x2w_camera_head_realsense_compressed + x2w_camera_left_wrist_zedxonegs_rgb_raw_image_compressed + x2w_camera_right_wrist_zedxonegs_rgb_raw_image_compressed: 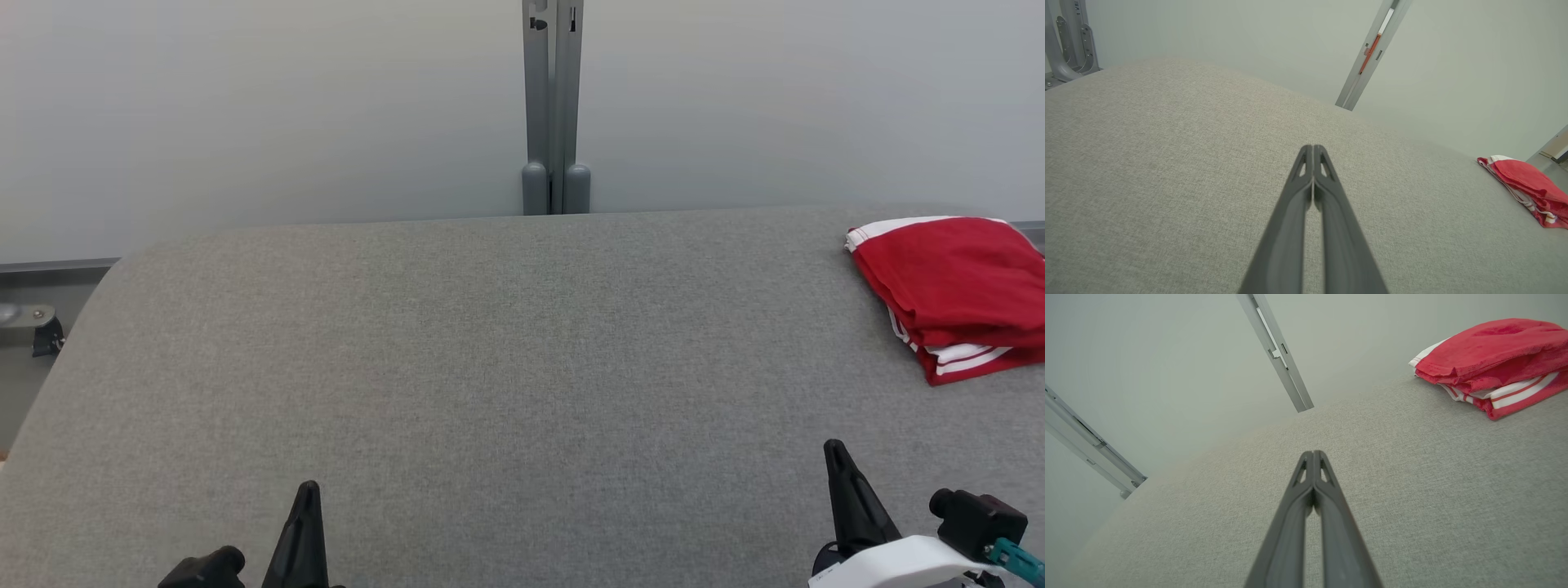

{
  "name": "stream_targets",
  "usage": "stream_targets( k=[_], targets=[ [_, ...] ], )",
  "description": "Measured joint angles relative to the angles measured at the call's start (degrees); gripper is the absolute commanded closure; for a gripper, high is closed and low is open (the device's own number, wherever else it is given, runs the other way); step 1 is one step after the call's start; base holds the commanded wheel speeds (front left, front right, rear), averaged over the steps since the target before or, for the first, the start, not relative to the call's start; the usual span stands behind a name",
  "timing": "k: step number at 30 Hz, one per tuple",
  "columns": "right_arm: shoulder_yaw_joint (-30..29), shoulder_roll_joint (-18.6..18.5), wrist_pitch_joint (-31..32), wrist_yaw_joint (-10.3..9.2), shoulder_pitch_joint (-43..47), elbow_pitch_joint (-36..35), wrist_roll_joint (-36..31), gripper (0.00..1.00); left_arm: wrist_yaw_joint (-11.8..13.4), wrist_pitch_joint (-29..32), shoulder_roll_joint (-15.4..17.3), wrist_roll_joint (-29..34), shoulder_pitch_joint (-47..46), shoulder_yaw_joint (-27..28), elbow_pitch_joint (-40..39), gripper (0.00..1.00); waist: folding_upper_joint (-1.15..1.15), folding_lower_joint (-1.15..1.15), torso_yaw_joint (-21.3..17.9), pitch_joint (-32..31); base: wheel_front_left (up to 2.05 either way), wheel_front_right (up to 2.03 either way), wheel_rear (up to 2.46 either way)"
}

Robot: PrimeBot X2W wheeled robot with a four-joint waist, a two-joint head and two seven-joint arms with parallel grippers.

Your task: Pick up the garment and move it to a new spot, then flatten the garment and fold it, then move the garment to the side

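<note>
Grey woven cloth is stretched over the table (490,343), which is backed by a pale wall and a grey post (553,106). A red garment (951,286) with white stripes is seen folded in a stack at the table's far right edge. It is judged light, soft and limp. Its layers would likely slide apart if lifted by one ply, so the thick folded edge facing the right gripper (1313,453) is best pinched through all layers. That gripper and the left gripper (1312,148) are held low over the near table, well apart from the garment. Each pair of fingers is pressed together, with nothing gripped.
</note>
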Motion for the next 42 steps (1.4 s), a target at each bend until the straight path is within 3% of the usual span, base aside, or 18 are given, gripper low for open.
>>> stream_targets(
  k=[21,42],
  targets=[
    [-1.88,0.16,4.60,-0.03,-3.62,1.33,18.39,1.00,-1.52,4.03,0.75,-19.27,-3.94,2.81,1.42,1.00,0.00,0.00,-0.51,1.09,0.00,0.00,0.00],
    [-3.56,0.42,8.34,-0.03,-6.79,2.34,33.14,1.00,-2.97,7.64,1.00,-34.28,-7.11,5.59,2.15,1.00,0.00,0.00,-1.02,2.19,0.00,0.00,0.00]
  ],
)
